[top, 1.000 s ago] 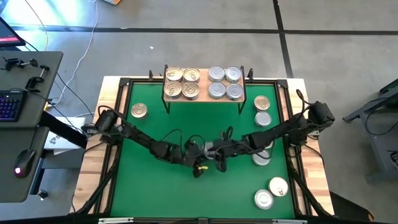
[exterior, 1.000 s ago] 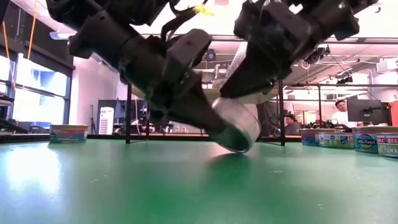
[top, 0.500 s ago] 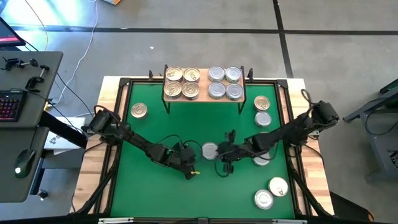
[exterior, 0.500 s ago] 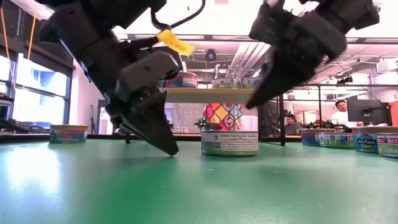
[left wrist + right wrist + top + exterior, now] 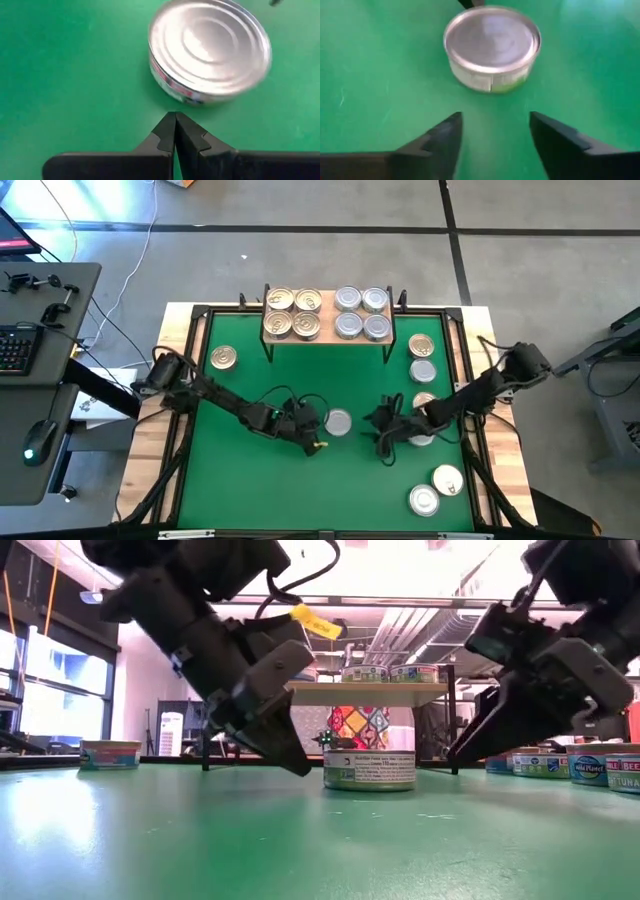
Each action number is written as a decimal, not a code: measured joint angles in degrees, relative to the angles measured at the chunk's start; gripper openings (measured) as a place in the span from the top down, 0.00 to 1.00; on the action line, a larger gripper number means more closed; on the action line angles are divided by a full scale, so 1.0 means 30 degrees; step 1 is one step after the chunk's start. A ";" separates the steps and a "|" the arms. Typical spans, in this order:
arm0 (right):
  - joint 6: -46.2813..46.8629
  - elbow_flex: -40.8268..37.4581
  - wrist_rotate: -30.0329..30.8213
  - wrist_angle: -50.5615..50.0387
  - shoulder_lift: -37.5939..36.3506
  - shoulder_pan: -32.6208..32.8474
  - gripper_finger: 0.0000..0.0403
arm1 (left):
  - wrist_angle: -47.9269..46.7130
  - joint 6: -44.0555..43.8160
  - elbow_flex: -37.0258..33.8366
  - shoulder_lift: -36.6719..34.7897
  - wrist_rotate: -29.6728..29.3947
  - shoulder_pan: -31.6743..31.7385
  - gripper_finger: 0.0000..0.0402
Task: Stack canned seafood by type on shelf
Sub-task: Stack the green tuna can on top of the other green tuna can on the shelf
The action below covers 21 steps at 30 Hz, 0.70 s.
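— What are you looking at?

— A flat round tin (image 5: 338, 422) with a plain silver lid, ringed with shallow concentric grooves, standing upright on the smooth green table (image 5: 250, 480). A printed paper label runs around its low wall.

— Where is it relative to your grippers?

— Between them. My left gripper (image 5: 175, 131) has its dark, angular fingers pressed tight together, tips meeting in a point just short of the tin's side, not touching it. My right gripper (image 5: 492, 135) is on the tin's other side, a little farther off, with its fingers spread apart and nothing between them. Neither one holds the tin.

— And the shelf?

— Beyond the tin from both grippers: a light-wood shelf (image 5: 329, 339) on thin black legs. On it sit four gold-lidded tins (image 5: 293, 313) in a square on my left side, and four silver-lidded tins (image 5: 361, 313) in a square on my right.

— Anything else loose on the table?

— One gold-lidded tin (image 5: 224, 358) alone, beyond my left arm. Out past my right gripper, along the table's edge, a line of more tins (image 5: 422, 358), gold and silver lids mixed, and a pair (image 5: 436, 489) nearer the front corner. In the low view some of these show blue printed labels.
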 joint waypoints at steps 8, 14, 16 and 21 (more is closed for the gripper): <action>-0.2583 -0.0384 -0.0090 0.5763 0.2507 -0.1388 0.09 | 0.1312 0.0823 -0.0007 0.0015 0.0087 0.0905 1.00; -0.3038 0.1170 -0.0861 0.6290 0.4539 -0.2015 0.02 | 0.2234 0.1160 -0.0036 0.0322 -0.0044 0.1108 1.00; -0.3965 0.1708 -0.1823 0.6524 0.5206 -0.2082 0.02 | 0.2642 0.1182 -0.0019 0.0536 0.0302 0.1136 1.00; -0.3930 0.2793 -0.2227 0.7376 0.6722 -0.2111 0.02 | 0.2995 0.1277 -0.0059 0.0984 0.0510 0.1152 1.00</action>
